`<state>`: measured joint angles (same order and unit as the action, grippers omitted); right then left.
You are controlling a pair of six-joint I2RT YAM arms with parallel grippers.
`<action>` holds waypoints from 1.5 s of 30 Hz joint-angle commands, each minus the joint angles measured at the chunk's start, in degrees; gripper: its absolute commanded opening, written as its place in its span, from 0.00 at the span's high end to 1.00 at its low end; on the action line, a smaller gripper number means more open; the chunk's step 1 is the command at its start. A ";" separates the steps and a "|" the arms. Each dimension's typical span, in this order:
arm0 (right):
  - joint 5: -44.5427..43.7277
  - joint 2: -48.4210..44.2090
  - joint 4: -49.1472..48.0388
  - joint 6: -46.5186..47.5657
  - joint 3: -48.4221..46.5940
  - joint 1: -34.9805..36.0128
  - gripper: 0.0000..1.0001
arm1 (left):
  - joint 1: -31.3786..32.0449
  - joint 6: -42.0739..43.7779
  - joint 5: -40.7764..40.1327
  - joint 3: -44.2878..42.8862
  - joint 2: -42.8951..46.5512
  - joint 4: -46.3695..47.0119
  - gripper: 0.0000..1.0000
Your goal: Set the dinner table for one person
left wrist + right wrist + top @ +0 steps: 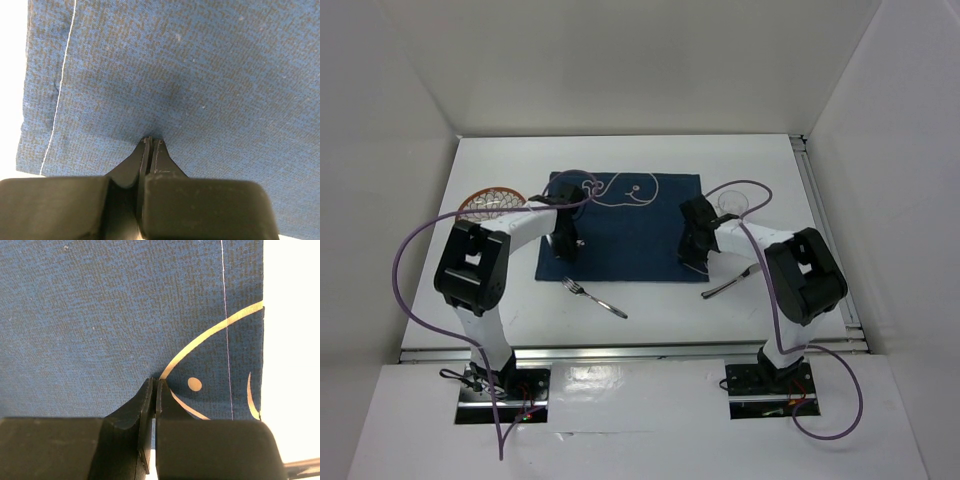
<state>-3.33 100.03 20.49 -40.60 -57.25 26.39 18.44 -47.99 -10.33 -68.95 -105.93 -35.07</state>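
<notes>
The white dinner table [650, 160] carries a navy placemat [625, 235] with white whale drawings, lying flat at its middle. My left gripper [567, 252] is shut, its tips pressed down on the mat's left part near the front edge; the left wrist view shows the closed tips [151, 141] touching the blue cloth [200, 75]. My right gripper [693, 258] is shut too, tips down on the mat's right front part; the right wrist view shows them [157, 381] on the cloth [100, 315] beside a fish drawing [195, 384]. No fold of cloth shows between either pair of jaws.
A fork [595, 297] lies on the table just in front of the mat. A metal utensil [730, 283] lies front right, its handle at the corner of the right wrist view [300, 467]. A clear glass [730, 203] stands right of the mat. An orange-rimmed plate [492, 205] sits left.
</notes>
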 commanded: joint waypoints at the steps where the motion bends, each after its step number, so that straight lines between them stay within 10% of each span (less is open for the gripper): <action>1: -5.89 0.61 6.92 -0.97 5.04 0.41 1.00 | 1.42 0.17 2.15 0.75 -4.81 -2.37 1.00; 31: -6.08 -5.01 10.53 2.44 -4.17 -2.57 1.00 | 4.33 0.70 -3.73 -6.44 0.98 -9.56 0.96; 35: -4.93 -10.63 11.85 5.17 -12.77 -0.73 0.90 | 4.33 3.06 -4.97 -13.20 8.08 -13.18 0.86; 37: -2.83 -12.57 11.24 6.84 -15.07 0.06 0.82 | 4.33 3.60 -5.49 -15.77 10.56 -13.71 0.62; 41: -0.53 -13.80 10.45 7.99 -17.36 4.01 0.34 | 0.65 6.15 -6.64 -19.12 15.04 -13.18 0.24; 45: -1.06 -15.03 11.06 7.99 -15.54 6.22 0.23 | -13.72 3.08 -10.06 -14.83 18.91 -13.97 0.09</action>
<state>-4.69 85.56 30.33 -33.71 -73.95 31.53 14.33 -43.72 -15.86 -87.13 -88.14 -45.41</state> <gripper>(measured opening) 0.758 0.908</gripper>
